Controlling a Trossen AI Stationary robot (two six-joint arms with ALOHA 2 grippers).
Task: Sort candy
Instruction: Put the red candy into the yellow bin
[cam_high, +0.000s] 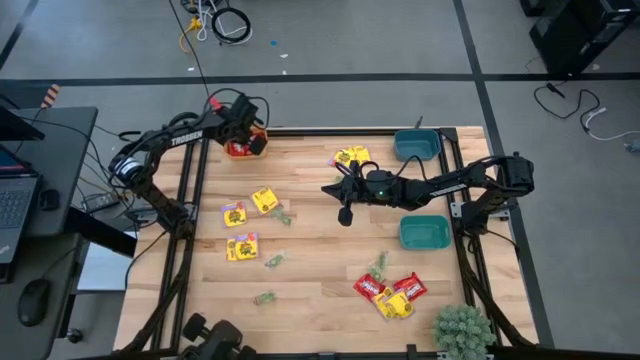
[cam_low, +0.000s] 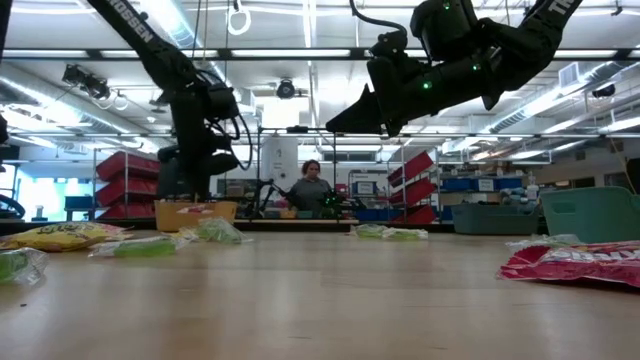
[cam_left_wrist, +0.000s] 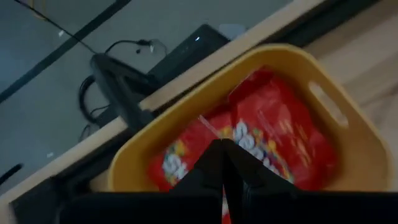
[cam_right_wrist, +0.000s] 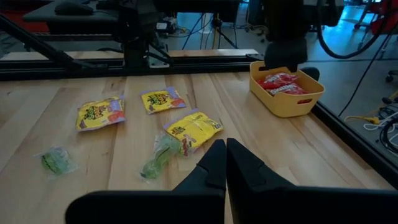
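We're watching the left gripper hanging over the orange bowl at the table's far left corner, fingers pressed together, gripping nothing. Red packets are lying inside that bowl. Right gripper is hovering mid-table, also clamped tight w/ nothing in it. Yellow packets & green ones are sitting scattered on the left half; more red packets are lying near the front right, by a teal bowl.
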